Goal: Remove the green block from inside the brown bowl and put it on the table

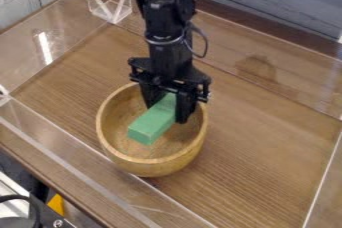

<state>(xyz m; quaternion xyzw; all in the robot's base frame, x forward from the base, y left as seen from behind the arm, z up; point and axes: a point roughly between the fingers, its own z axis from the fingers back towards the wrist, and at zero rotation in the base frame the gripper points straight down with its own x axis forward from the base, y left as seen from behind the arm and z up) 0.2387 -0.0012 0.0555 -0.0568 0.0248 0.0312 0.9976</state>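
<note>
The green block [152,124] hangs tilted over the hollow of the brown bowl [118,147], its upper end pinched by my gripper [170,102], which is shut on it. The block's lower end points toward the bowl's front left; I cannot tell whether it still touches the bowl's inside. The black arm comes straight down from the top of the view onto the bowl's far side. The bowl rests on the dark wood-grain table [267,122], left of centre and near the front.
Low clear acrylic walls [80,177] border the tabletop along the front, left and right. A clear acrylic piece [110,10] stands at the back left behind the arm. Open tabletop lies right of the bowl.
</note>
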